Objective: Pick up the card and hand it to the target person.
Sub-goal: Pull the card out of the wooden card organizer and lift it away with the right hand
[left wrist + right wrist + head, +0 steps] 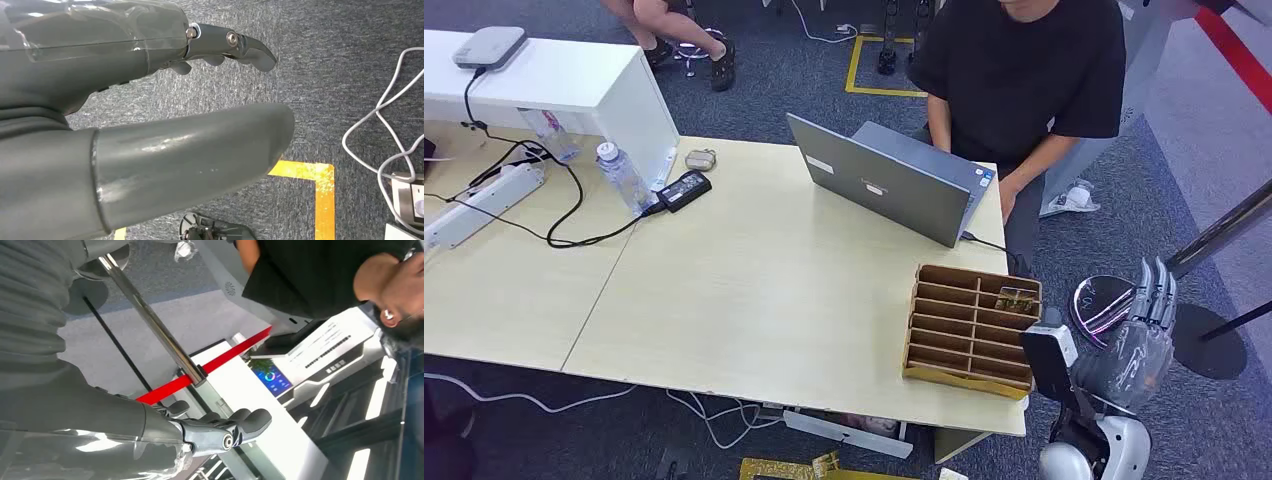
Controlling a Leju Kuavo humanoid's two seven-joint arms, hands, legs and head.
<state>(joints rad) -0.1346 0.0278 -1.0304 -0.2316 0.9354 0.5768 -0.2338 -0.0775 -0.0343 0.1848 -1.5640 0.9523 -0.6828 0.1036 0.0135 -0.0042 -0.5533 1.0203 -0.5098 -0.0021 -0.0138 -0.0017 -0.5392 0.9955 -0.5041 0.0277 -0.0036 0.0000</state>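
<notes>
The card (1016,299), a small greenish piece, lies in a far-right slot of the wooden slotted box (969,330) at the table's near right corner. My right hand (1141,338) is raised beside the table, right of the box, fingers straight and pointing up, holding nothing. In the right wrist view its fingers (225,432) stretch out bare. My left hand (165,130) hangs over grey carpet, thumb and fingers (235,46) apart with nothing between them. The person (1024,70) in a black shirt sits behind the laptop (884,180).
A water bottle (624,178), a power adapter (684,189) and a power strip (484,203) with cables sit on the table's left part. A white shelf (574,80) stands at the back left. A metal barrier post (1224,230) with a red belt (210,365) stands right of my right hand.
</notes>
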